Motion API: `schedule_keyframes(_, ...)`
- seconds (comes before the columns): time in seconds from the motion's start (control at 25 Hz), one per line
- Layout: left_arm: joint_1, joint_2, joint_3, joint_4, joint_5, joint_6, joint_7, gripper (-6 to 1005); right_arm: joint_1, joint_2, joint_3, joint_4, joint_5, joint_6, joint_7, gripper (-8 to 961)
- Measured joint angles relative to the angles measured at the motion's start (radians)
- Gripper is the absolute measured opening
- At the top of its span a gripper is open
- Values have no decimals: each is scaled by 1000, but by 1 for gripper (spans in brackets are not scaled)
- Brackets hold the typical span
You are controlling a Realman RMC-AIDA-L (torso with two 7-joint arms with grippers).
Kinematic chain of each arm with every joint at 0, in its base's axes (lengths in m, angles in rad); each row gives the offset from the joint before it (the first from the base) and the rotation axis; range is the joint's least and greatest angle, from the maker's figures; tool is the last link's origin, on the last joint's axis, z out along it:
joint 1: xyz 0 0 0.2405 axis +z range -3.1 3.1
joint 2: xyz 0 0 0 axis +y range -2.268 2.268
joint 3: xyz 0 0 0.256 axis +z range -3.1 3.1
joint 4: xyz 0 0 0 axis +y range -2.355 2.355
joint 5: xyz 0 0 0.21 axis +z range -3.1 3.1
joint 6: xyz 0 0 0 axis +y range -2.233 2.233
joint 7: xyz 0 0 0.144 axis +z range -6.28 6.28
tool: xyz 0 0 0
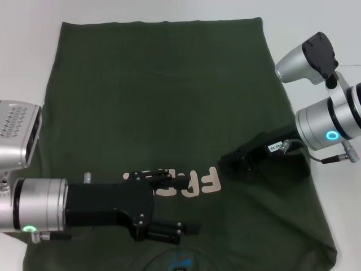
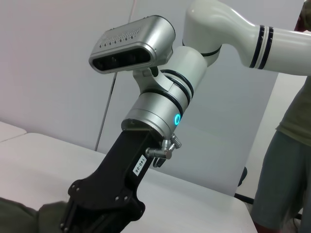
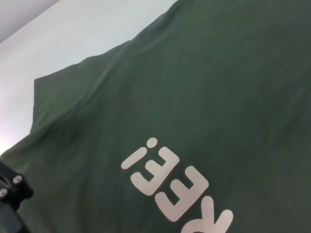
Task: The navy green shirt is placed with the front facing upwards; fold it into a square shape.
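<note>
The navy green shirt (image 1: pixel 158 101) lies flat on the white table, hem at the far side, collar and small blue print (image 1: pixel 179 261) at the near edge. Its pale letters "FREE!" (image 1: pixel 203 180) face up. My left gripper (image 1: pixel 183 206) reaches in from the near left, open, well above the chest, partly covering the letters, with nothing between its fingers. My right gripper (image 1: pixel 228 165) comes in from the right and is down on the cloth beside the letters, near the shirt's right edge. The left wrist view shows its black housing (image 2: pixel 112 189) and shirt cloth (image 2: pixel 24 216). The right wrist view shows the letters (image 3: pixel 170 189).
Bare white table (image 1: pixel 22 68) shows to the left, the right and beyond the shirt. A person (image 2: pixel 286 160) in a green top stands past the table's far side in the left wrist view. A black gripper part (image 3: pixel 9 194) shows at the right wrist view's edge.
</note>
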Motion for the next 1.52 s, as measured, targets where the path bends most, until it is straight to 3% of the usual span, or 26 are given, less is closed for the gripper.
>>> schedule_keyframes(0.4,6,-2,0,0,-1,2,14,933,-13,-9,10,-19,29,13,-20,342)
schedule_keyframes(0.64,7,-2,0,0,-3,5,14,933,-9,-39,10,-82,-141,25,40,554)
schedule_keyframes(0.8,8,-2,0,-1,-3,6,14,932,-3,-36,9,-135,-259,27,64,651)
schedule_keyframes(1.04,9,-3,0,-2,-3,8,8,932,-1,-3,-4,-238,-396,-24,87,653)
schedule_keyframes(1.52,9,-3,0,-4,-3,11,7,933,0,-2,-14,-310,-449,-117,113,595)
